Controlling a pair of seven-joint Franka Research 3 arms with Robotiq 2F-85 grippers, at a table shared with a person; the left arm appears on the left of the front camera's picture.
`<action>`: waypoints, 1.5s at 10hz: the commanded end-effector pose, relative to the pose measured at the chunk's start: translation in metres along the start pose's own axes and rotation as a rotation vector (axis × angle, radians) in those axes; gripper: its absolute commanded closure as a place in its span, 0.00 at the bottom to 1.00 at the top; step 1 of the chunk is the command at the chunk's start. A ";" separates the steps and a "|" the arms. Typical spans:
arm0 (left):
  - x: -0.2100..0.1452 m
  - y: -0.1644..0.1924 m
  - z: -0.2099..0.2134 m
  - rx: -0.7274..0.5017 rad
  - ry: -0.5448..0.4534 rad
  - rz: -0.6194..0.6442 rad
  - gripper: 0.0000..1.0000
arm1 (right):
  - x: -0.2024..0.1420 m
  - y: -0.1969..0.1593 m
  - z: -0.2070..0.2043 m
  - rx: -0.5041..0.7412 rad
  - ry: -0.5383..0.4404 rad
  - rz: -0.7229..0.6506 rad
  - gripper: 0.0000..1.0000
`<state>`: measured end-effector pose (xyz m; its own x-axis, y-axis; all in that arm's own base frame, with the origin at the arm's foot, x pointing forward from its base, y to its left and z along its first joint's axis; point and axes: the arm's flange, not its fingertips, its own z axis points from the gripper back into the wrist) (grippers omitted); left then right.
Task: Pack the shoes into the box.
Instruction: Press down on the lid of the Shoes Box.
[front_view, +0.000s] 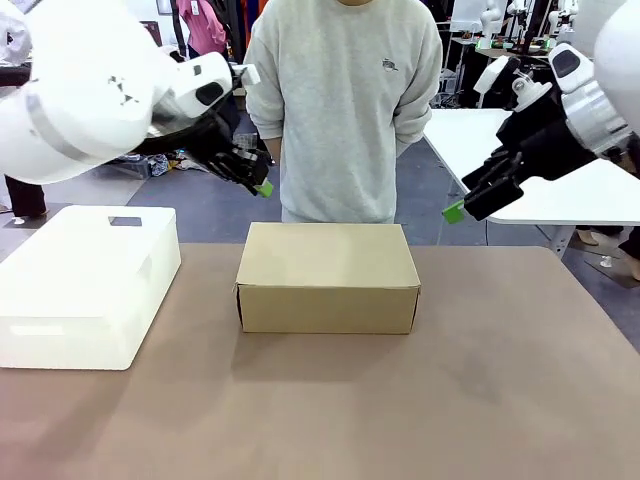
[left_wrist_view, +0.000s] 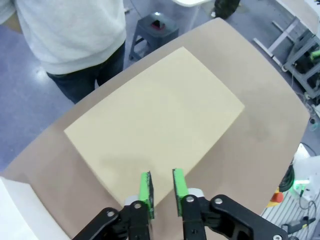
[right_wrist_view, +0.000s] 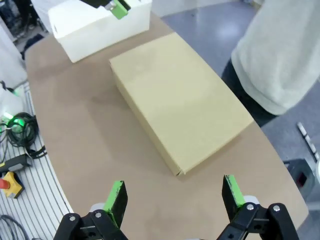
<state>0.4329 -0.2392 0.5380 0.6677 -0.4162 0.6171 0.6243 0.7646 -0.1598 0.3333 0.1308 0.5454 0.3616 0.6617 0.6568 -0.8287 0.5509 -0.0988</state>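
The box (front_view: 328, 275) is a brown cardboard box with its lid down, lying in the middle of the table. It also appears in the left wrist view (left_wrist_view: 155, 120) and the right wrist view (right_wrist_view: 180, 100). The shoes are out of view. My left gripper (front_view: 262, 187) hangs in the air above the box's near left corner. Its green pads (left_wrist_view: 146, 187) are drawn almost together, a thin gap between them and nothing in it. My right gripper (front_view: 455, 212) hovers above and to the right of the box. Its jaws stand wide apart and empty (right_wrist_view: 175, 197).
A white plastic bin (front_view: 85, 285) stands on the table left of the box. A person in a grey sweatshirt (front_view: 345, 110) stands at the far edge, right behind the box. A white table (front_view: 540, 190) lies beyond the right side. Bare tabletop (front_view: 330, 410) stretches in front of the box.
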 end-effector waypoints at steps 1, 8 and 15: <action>0.015 -0.002 -0.012 0.035 0.029 0.027 1.00 | 0.001 0.020 0.009 -0.037 0.055 -0.034 0.00; 0.050 -0.008 -0.067 0.110 0.058 0.010 1.00 | -0.009 0.038 0.020 -0.135 0.009 -0.035 0.00; 0.067 0.000 -0.142 0.128 0.047 -0.009 1.00 | 0.009 0.026 0.026 -0.109 0.040 -0.006 0.00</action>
<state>0.5231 -0.3254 0.4713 0.6803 -0.4439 0.5833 0.5884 0.8053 -0.0734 0.3039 0.1376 0.5683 0.3871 0.6755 0.6275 -0.7732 0.6086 -0.1783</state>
